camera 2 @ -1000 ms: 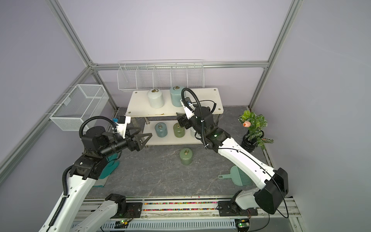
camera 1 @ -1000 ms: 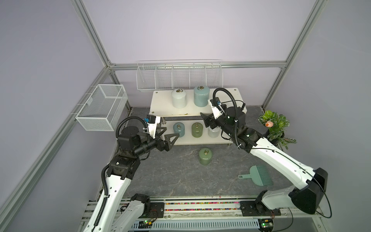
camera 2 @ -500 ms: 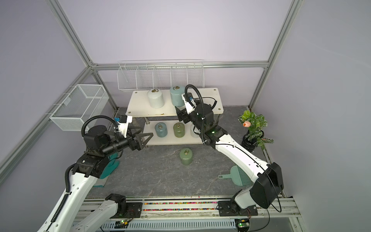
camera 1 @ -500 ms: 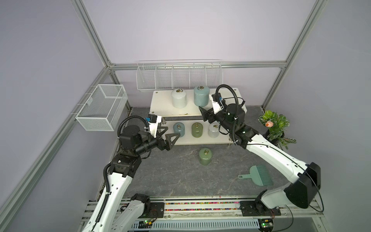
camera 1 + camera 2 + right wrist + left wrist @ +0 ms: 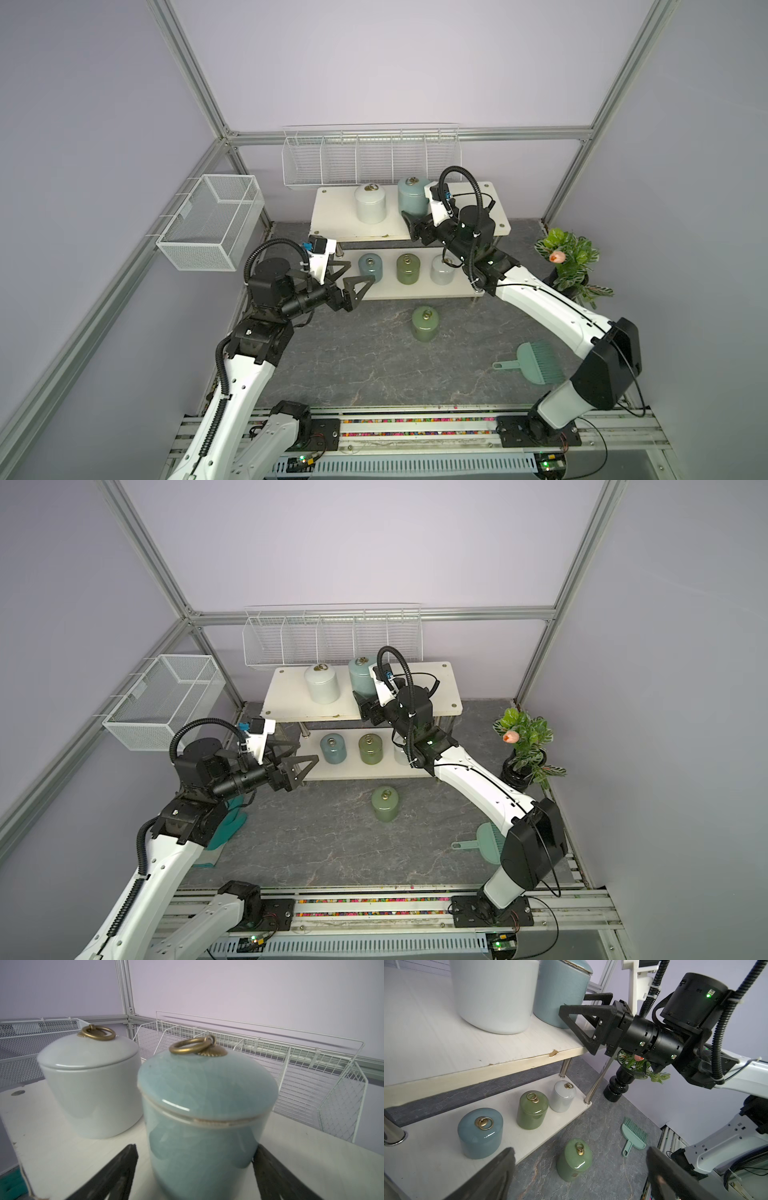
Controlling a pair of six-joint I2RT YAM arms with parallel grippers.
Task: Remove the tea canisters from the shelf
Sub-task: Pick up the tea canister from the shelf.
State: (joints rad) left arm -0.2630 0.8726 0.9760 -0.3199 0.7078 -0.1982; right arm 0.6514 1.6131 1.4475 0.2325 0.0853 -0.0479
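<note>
Right gripper [image 5: 195, 1148] spread, jaws flanking upright pale blue canister [image 5: 207, 1095] on shelf [image 5: 62, 1157] top board, frame centre; not yet clamped. Left gripper [image 5: 358, 271] spread wide, empty, well apart.

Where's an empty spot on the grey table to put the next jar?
Biggest bare patch: the grey tabletop between the green jar standing off the shelf and the left arm. A smaller one lies between that jar and the little brush. Crowded: the shelf's lower board holds three jars, and the right claw sits open around the blue jar up top.
</note>
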